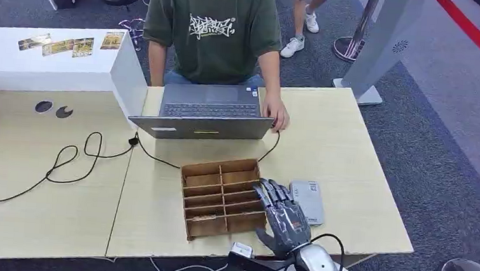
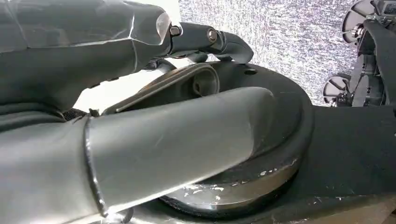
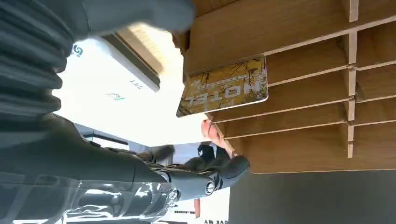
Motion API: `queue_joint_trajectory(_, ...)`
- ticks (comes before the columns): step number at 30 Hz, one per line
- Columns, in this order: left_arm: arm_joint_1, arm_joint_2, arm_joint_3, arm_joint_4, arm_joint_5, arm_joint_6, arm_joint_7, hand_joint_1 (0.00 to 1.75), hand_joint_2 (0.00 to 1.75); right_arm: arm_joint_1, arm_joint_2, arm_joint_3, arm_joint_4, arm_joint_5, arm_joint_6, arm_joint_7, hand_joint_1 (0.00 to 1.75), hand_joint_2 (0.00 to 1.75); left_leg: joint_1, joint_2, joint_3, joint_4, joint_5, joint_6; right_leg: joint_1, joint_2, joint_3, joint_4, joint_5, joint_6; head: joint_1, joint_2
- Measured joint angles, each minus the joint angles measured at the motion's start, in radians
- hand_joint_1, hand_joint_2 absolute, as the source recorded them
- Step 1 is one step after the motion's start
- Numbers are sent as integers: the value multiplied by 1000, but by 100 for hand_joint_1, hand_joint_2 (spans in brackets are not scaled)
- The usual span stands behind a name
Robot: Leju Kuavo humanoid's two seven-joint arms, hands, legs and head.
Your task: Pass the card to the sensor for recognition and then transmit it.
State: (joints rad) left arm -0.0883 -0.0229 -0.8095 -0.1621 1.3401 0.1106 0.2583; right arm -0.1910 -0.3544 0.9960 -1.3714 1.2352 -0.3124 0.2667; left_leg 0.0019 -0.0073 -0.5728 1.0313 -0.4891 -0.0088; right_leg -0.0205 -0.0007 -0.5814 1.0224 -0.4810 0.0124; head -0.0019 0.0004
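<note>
right table edge (image 1: 373, 202) free | laptop (image 1: 207, 111), organizer (image 1: 220, 196) block | left unclear

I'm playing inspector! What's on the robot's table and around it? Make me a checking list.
Surface: light wooden table, two tops side by side.
Job's things: yellow card at the wooden box slots; grey sensor beside the box.
Clutter: laptop, a person's hand at its corner.
Hands: right hand over the box's edge, grip on the card unclear; left hand holds nothing.
Cables: black cable looping across the table.
Surroundings: grey carpet, red line.
</note>
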Motion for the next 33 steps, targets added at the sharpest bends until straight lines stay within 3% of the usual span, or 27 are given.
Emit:
queue_joint_trajectory(3, 0, 0, 0, 0, 0, 0, 0, 0, 0, 0, 0, 0, 3, -3, 3, -2, 159, 175, 0, 0, 0, 0, 0, 0, 0, 0, 0, 0, 0, 0, 0, 0)
queue_joint_trajectory(5, 0, 0, 0, 0, 0, 0, 0, 0, 0, -1, 0, 0, 5, -3, 3, -3, 140, 175, 0, 0, 0, 0, 0, 0, 0, 0, 0, 0, 0, 0, 0, 0)
queue_joint_trajectory(16, 0, 0, 0, 0, 0, 0, 0, 0, 0, -12, 7, 0, 9, -7, 0, -4, 113, 175, 0, 0, 0, 0, 0, 0, 0, 0, 0, 0, 0, 0, 0, 0)
queue_joint_trajectory(28, 0, 0, 0, 0, 3, -1, 0, 0, 0, -14, 21, 0, 20, -13, -8, -4, 134, 175, 0, 0, 0, 0, 0, 0, 0, 0, 0, 0, 0, 0, 0, 0)
queue_joint_trajectory(30, 0, 0, 0, 0, 3, -1, 0, 0, 0, -13, 24, 0, 22, -15, -19, -5, 155, 175, 0, 0, 0, 0, 0, 0, 0, 0, 0, 0, 0, 0, 0, 0)
queue_joint_trajectory(31, 0, 0, 0, 0, 4, -1, 0, 0, 0, -13, 25, 0, 24, -18, -24, -6, 155, 175, 0, 0, 0, 0, 0, 0, 0, 0, 0, 0, 0, 0, 0, 0)
queue_joint_trajectory(33, 0, 0, 0, 0, 5, -1, 0, 0, 0, -12, 28, -1, 24, -22, -30, -6, 173, 175, 0, 0, 0, 0, 0, 0, 0, 0, 0, 0, 0, 0, 0, 0)
